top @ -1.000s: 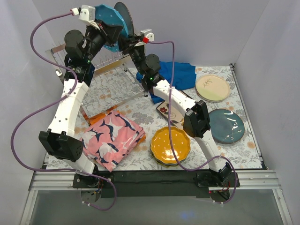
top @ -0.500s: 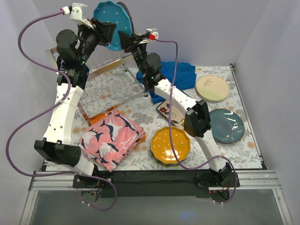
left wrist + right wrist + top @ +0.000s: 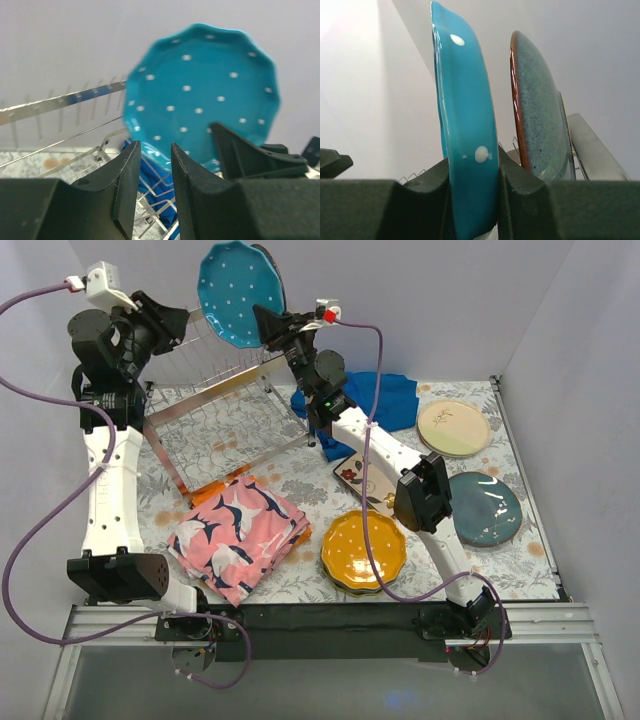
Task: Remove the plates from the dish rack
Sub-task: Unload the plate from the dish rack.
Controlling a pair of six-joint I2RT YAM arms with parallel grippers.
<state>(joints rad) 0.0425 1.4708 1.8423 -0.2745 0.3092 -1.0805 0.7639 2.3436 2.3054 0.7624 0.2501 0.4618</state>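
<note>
Black plastic forms the fingers of the left gripper [image 3: 180, 320], which is seen at the far left with its jaws parted and nothing between them, well apart from the plates. Beside it, the dish rack [image 3: 215, 415] is made of shiny silver wire, with rows of thin upright prongs along a flat metal rail, and it is set at an angle on the floral-printed table [image 3: 520, 560]. In front of the rack, a folded pink cloth [image 3: 240, 530] printed with dark and white shapes is laid flat. Above the rack's far rail, a glossy teal dotted plate [image 3: 238, 292] with a scalloped rim is held on edge: its round face is turned towards the left arm and its long axis runs straight up, as the right wrist view shows edge-on. Whether its lower rim touches the prongs cannot be told. It is clamped at its lower right rim by the right gripper [image 3: 264, 322]. Just behind it, a speckled dark teal plate [image 3: 540, 115] with a brown rim is stood upright, parallel and apart. Further right, a stack of orange plates [image 3: 365, 550] with wavy rims is laid flat, a square patterned plate [image 3: 352, 476] is partly hidden under the right arm, a crumpled blue cloth [image 3: 385, 400] is spread, and a cream plate [image 3: 453, 427] and a dark glazed plate [image 3: 482, 508] are set face up.
</note>
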